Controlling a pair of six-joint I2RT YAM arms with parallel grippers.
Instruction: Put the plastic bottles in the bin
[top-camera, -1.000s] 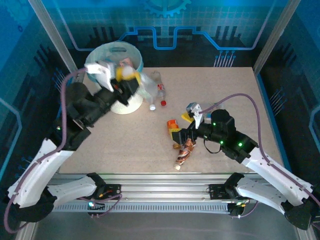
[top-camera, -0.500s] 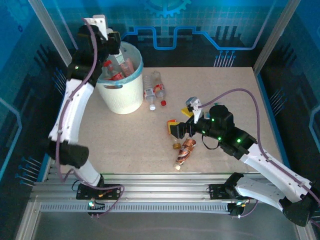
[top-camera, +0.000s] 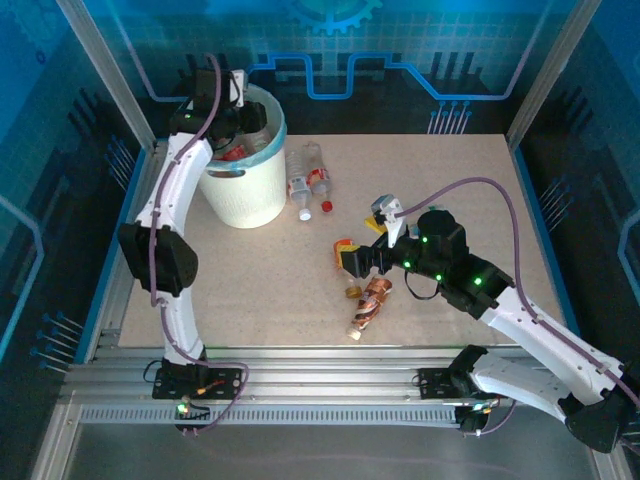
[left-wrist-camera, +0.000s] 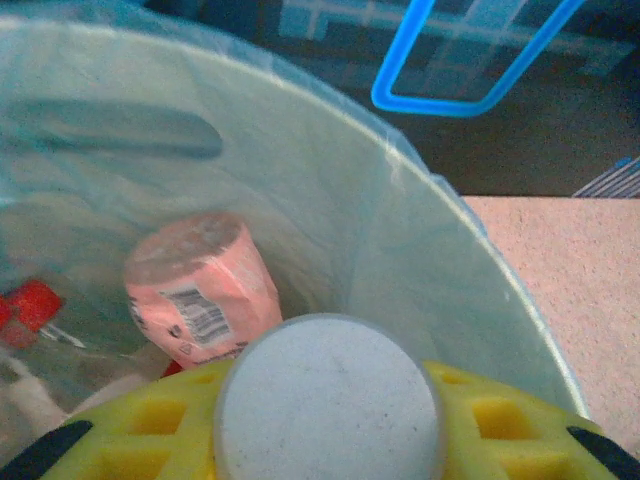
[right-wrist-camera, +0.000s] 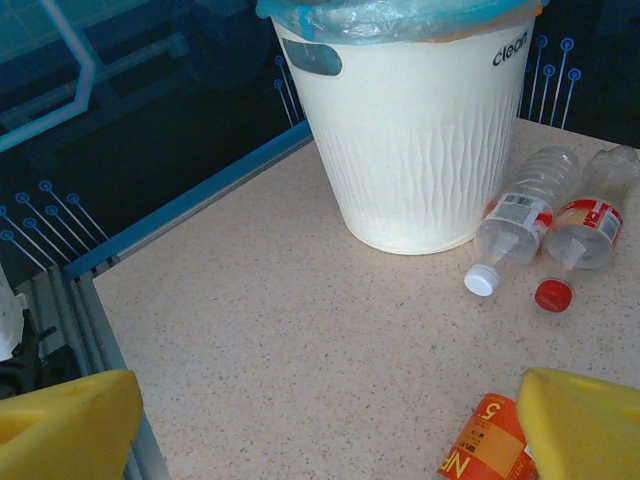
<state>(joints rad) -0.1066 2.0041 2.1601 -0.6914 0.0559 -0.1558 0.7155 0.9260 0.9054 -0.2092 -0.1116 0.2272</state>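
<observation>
Left pincer (left-wrist-camera: 326, 440), yellow-padded, is clenched on a clear plastic bottle (left-wrist-camera: 328, 395). The bottle is seen end-on as a pale round cap, held just over the mouth of the round white plastic bin lined with a translucent light-blue bag (left-wrist-camera: 440, 270). Inside the bin I see a pink-labelled bottle (left-wrist-camera: 200, 285) lying against the liner and a red cap (left-wrist-camera: 32, 305) lower down. From the top camera, my left arm reaches to the far left corner of the speckled beige bench (top-camera: 450, 170), where the bin stands.

My right pincer (right-wrist-camera: 330, 420) is released, its yellow fingers (right-wrist-camera: 60, 425) spread wide and high over the middle of the bench. An orange-labelled bottle (right-wrist-camera: 492, 440) lies below one finger. A crushed copper-coloured bottle (top-camera: 372, 298) lies nearer the arm bases. A white-capped clear bottle (right-wrist-camera: 520, 212) and a red-capped clear bottle (right-wrist-camera: 588, 218), both red-labelled, lie side by side just beside the bin's outer wall.

I judge these bottles to be empty, so very light and thin-walled, likely to dent under pressure and to roll away if nudged. Smooth plastic may slip. I would therefore close across the labelled middle of the body, at right angles to its length, rather than on the tapering neck or cap. The crushed one should roll less but offers uneven faces.
</observation>
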